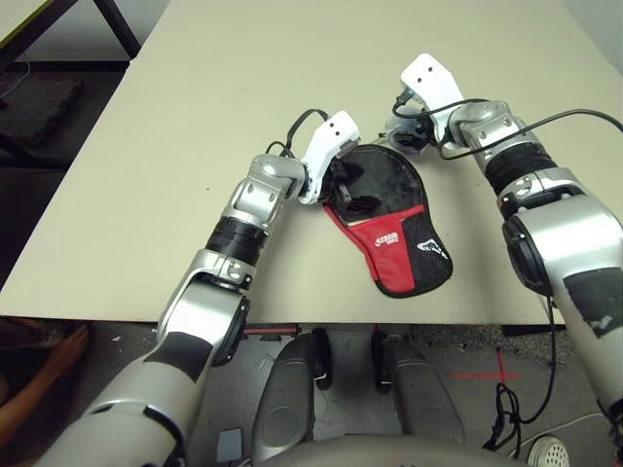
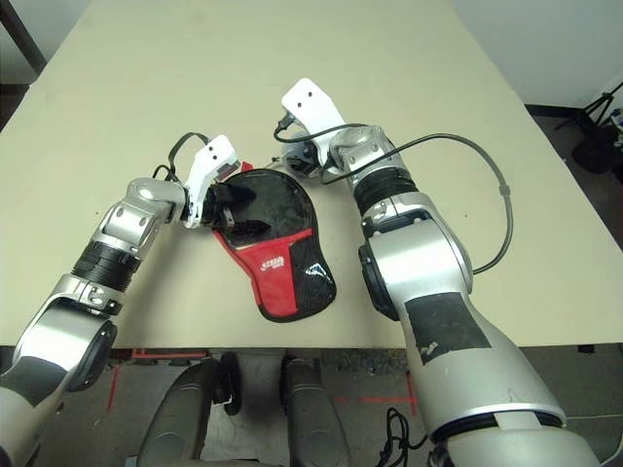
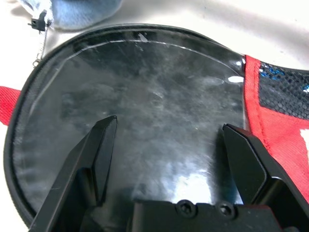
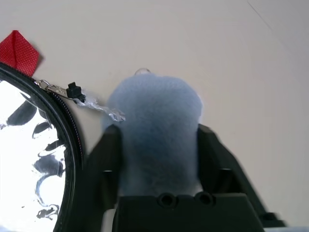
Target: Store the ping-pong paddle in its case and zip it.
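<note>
Black-and-red paddle-shaped fabric case (image 1: 389,222) laid on beige worktop (image 1: 195,146) | left gripper (image 3: 169,145) held apart over case | right gripper (image 4: 157,145) closing around fluffy grey pompom (image 4: 157,121) beside case rim.

Probably a lab: bare table (image 1: 195,117), taped floor (image 1: 482,375), loose cables (image 1: 506,409).

The left gripper (image 1: 352,191) is covering part of the case (image 1: 394,238)'s round end. The pompom (image 4: 157,130) is sitting between the right gripper (image 4: 157,154)'s blurred jaws; contact is remaining indeterminate. The case's white logo (image 1: 386,238) is proving too small to read.
</note>
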You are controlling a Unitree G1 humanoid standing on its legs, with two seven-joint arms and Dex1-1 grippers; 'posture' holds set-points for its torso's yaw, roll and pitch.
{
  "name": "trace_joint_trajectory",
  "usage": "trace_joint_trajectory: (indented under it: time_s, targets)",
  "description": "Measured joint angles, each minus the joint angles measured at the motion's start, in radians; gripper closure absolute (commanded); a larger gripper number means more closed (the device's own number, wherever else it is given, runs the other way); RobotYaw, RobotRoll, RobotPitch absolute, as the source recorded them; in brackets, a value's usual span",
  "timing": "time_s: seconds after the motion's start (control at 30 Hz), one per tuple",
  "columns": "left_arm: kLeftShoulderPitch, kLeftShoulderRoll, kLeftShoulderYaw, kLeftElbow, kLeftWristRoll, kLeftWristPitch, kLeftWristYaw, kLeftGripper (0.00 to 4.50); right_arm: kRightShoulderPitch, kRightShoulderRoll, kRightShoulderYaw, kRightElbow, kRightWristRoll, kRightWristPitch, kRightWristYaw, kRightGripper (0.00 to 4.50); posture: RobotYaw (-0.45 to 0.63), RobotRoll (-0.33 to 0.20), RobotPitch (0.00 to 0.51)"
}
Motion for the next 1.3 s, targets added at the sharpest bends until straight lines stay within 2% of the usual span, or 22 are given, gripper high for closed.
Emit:
trace_joint_trajectory:
  time_s: [0.13, 0.2, 0.23, 0.4, 0.5, 0.63, 0.87, 1.07, 1.3]
  targets:
    - [-0.018, -0.02, -0.016, 0.039, 0.01, -0.015, 0.023, 0.0, 0.0, -0.001, 0.0, 0.0, -0.02, 0.0, 0.011, 3.85, -0.01, 0.0, 0.195]
    - [-0.029, -0.029, -0.024, 0.064, 0.01, -0.027, 0.03, 0.0, 0.0, -0.002, 0.0, 0.0, -0.032, 0.002, 0.015, 4.3, -0.02, 0.0, 0.196]
    - [-0.037, -0.036, -0.027, 0.075, 0.011, -0.034, 0.036, 0.0, 0.001, -0.005, 0.0, -0.001, -0.036, 0.003, 0.02, 4.39, -0.03, 0.0, 0.197]
    - [-0.069, -0.066, -0.033, 0.137, 0.013, -0.063, 0.047, 0.0, 0.028, -0.049, 0.001, -0.061, -0.046, 0.057, 0.091, 4.4, -0.05, 0.0, 0.205]
    - [-0.075, -0.07, -0.037, 0.158, 0.012, -0.08, 0.047, 0.0, 0.081, -0.092, 0.004, -0.171, -0.047, 0.121, 0.159, 4.4, -0.07, 0.0, 0.209]
    - [-0.085, -0.079, -0.042, 0.188, 0.011, -0.098, 0.045, 0.0, 0.212, -0.18, 0.016, -0.449, -0.047, 0.26, 0.255, 4.4, -0.09, 0.0, 0.21]
    - [-0.099, -0.086, -0.045, 0.223, 0.01, -0.122, 0.039, 0.0, 0.512, -0.405, 0.015, -1.053, -0.027, 0.6, 0.386, 4.4, -0.12, 0.0, 0.216]
    - [-0.111, -0.09, -0.041, 0.253, 0.01, -0.144, 0.044, 0.0, 0.687, -0.532, -0.019, -1.377, 0.044, 0.833, 0.409, 4.4, -0.14, 0.0, 0.22]
    - [-0.123, -0.101, -0.04, 0.285, 0.01, -0.164, 0.045, 0.0, 0.828, -0.666, -0.064, -1.608, 0.165, 0.974, 0.417, 4.4, -0.16, 0.0, 0.22]
